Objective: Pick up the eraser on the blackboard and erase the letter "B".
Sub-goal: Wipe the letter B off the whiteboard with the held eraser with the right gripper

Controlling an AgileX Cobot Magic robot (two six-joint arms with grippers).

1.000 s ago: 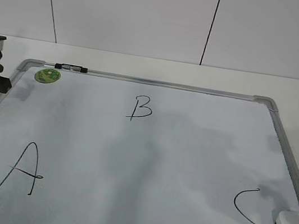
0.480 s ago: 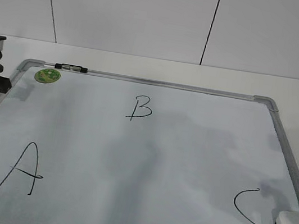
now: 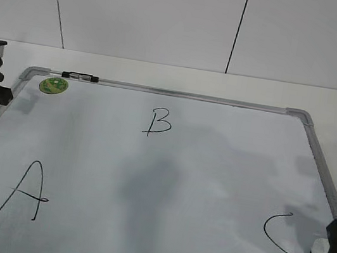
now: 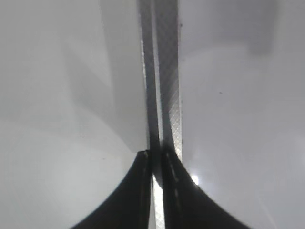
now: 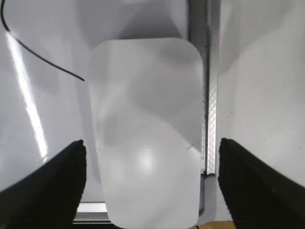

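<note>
right gripper (image 5: 150,157) has arrived over the blackboard's (image 3: 166,184) four o'clock corner, jaws wide, empty, straddling the eraser (image 5: 147,129). risk: one finger snagging the frame. left gripper (image 4: 157,164) shut, empty. letter "b" (image 3: 158,122) at twelve o'clock.

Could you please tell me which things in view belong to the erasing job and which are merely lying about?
Belonging to the job:
eraser
blackboard
letter "B"
right end effector, open over the eraser

Just lying about:
letter "A"
letter "C"
green sticker
left end effector, shut
</note>
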